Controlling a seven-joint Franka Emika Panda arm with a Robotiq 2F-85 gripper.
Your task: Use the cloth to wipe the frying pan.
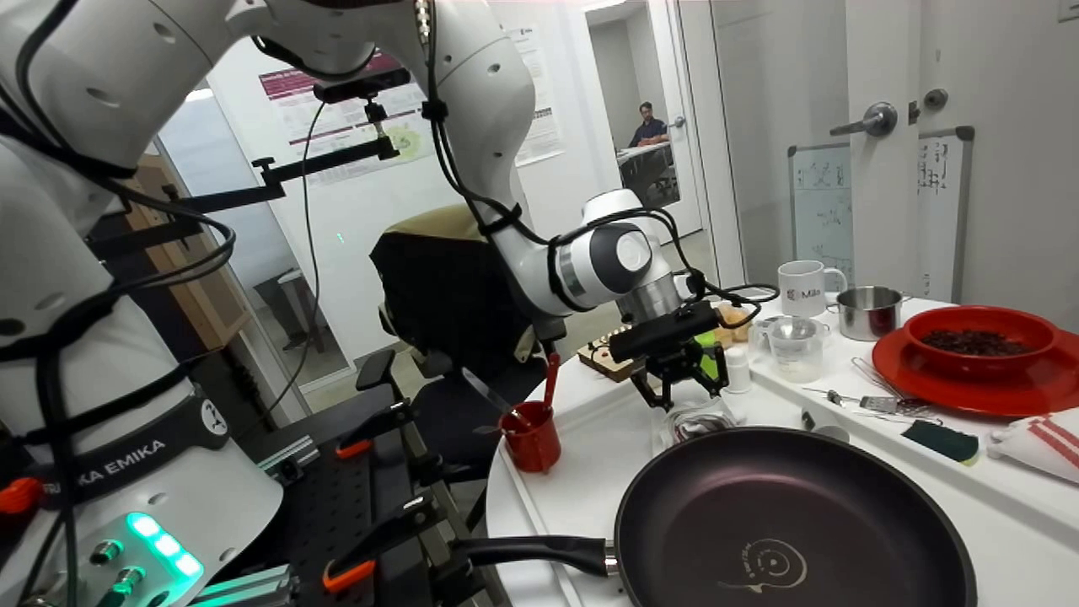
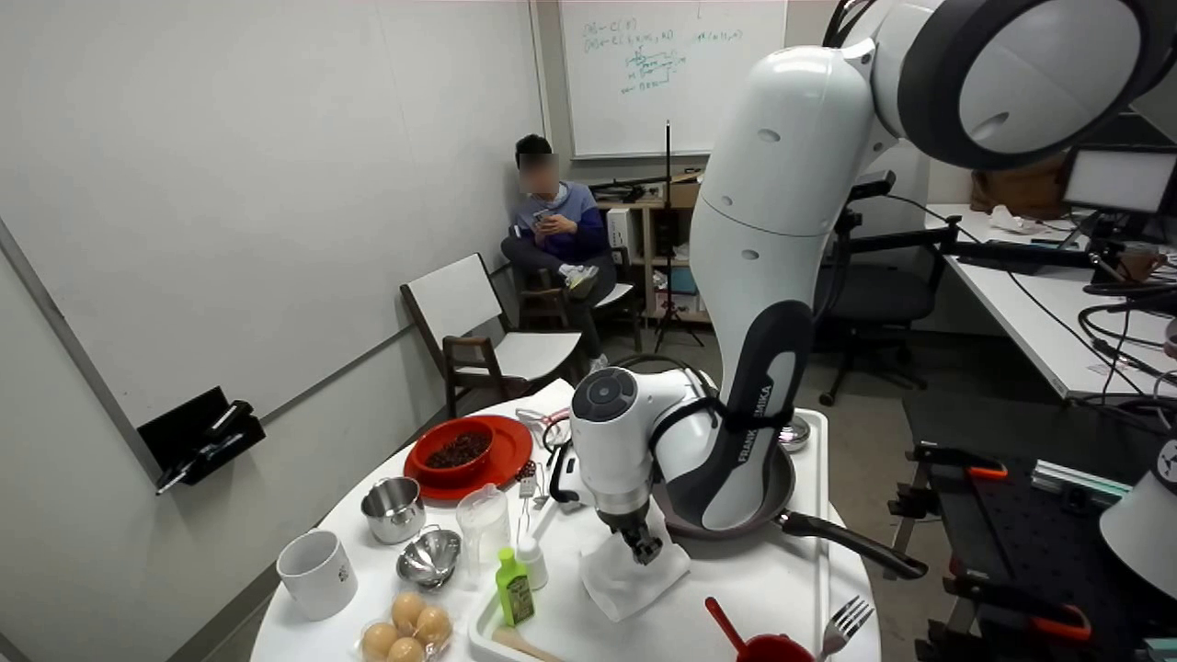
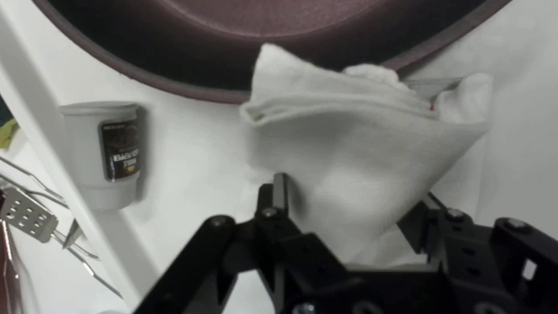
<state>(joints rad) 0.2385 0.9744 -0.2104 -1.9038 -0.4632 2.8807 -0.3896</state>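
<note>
Frying pan [image 1: 792, 506], nearest the lens in an exterior view, lies face up on the tray [image 1: 597, 459], its black handle [image 1: 539, 550] running out over the tray's rim; the upturned face suggests a surface presented for wiping, with the handle out of the working area. Left of the pan, beyond its handle, stands the red cup [image 1: 531, 443] with its utensils [image 1: 551, 379], presumably placed so that they do not obstruct the reach. Behind the pan hangs the gripper [image 1: 689, 394], pointing downward, its fingers [image 3: 280, 192] spread. The wrist view shows the cloth [image 3: 348, 174] between them, its folded edge raised toward the pan; whether either finger touches the fabric cannot be told. The cloth thus lies just beside the pan; one corner overlaps the pan's rim in the wrist view, though contact is uncertain. Such a straddling stance appears intended for a pinch that gathers the fabric and leaves loose folds as the wiping face; a shallow pinch could let it slip. Farther right along the pan's rim, a white container [image 3: 102, 157], which the wrist view shows at its left, lies on its side, where a wide wiping sweep might nudge it. Rightmost, beyond the pan and outside the tray, rest the green sponge [image 1: 940, 440], the red bowl [image 1: 995, 368] upon the red plate [image 1: 961, 398], and the striped towel [image 1: 1045, 443], probably kept there to leave the pan accessible.
</note>
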